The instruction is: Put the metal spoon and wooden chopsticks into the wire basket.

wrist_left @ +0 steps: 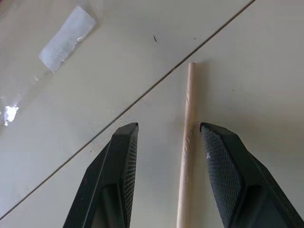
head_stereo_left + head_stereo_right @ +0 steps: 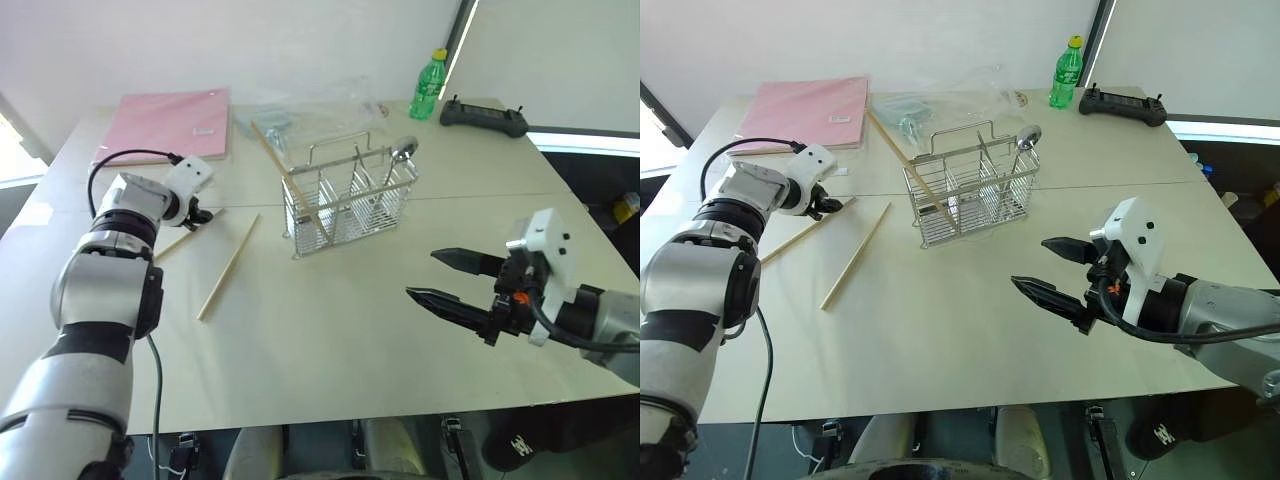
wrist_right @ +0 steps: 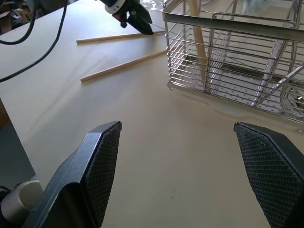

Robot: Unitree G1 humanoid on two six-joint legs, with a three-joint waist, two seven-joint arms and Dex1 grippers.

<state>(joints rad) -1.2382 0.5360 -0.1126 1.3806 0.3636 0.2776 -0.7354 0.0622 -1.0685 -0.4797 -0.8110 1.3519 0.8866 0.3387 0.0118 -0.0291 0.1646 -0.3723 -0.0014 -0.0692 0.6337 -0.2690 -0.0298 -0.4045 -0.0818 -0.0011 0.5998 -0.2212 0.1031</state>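
Note:
The wire basket (image 2: pixel 345 200) stands mid-table. The metal spoon (image 2: pixel 403 150) stands in its right end, bowl up. One of the wooden chopsticks (image 2: pixel 285 170) leans out of the basket's left end. Two more lie flat to the left of the basket: one (image 2: pixel 228 265) on its own, the other (image 1: pixel 186 142) with its tip between the fingers of my left gripper (image 1: pixel 168 128). That gripper is low over the table and open, its fingers either side of the stick without pinching it. My right gripper (image 2: pixel 1032 265) hovers open to the right of and nearer than the basket, holding nothing.
A pink folder (image 2: pixel 170 122) and a clear plastic bag (image 2: pixel 310 108) lie at the back. A green bottle (image 2: pixel 428 84) and a black controller (image 2: pixel 483 117) sit at the back right. A strip of tape (image 1: pixel 66 38) is stuck to the table near my left gripper.

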